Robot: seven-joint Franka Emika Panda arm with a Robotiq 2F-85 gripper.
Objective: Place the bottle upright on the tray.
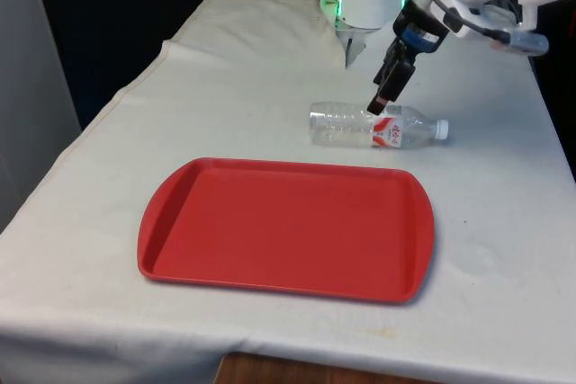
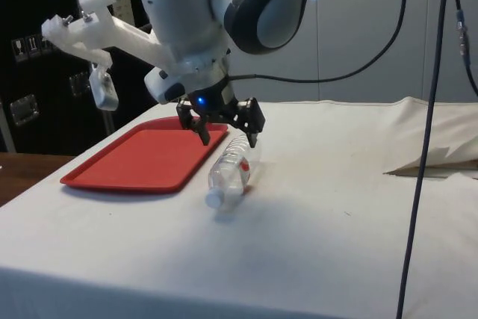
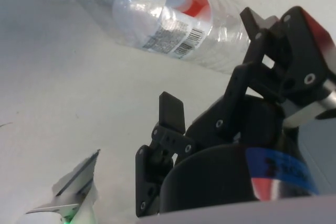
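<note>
A: Front view. The bottle point(image 1: 378, 127) lies on its side on the cloth point(image 1: 270, 69), just beyond the tray's point(image 1: 180, 213) far rim, its white cap toward the front view's right. The gripper point(image 1: 382, 102) hangs over the bottle's labelled part, tilted, very near or touching it.

B: And the risk there?

A: A round, empty-looking bottle rolls easily. A finger landing off-centre would likely nudge it away from the tray, or toward the table edge.

B: Side view?

A: The gripper point(image 2: 226, 137) sits above the bottle point(image 2: 230, 171), fingers spread wide, one on each side of the body and not closed on it. The bottle is beside the tray point(image 2: 119, 177), not on it. The judgement: thin plastic may buckle under a hard squeeze, and a grip near the middle leaves a large turn before the bottle can stand.

B: Wrist view?

A: The bottle point(image 3: 157, 14) runs across ahead of the open gripper point(image 3: 215, 69), red label point(image 3: 191, 6) facing up, clear of both fingers. If the jaws close at this slant, the bottle could squirt out sideways.
</note>
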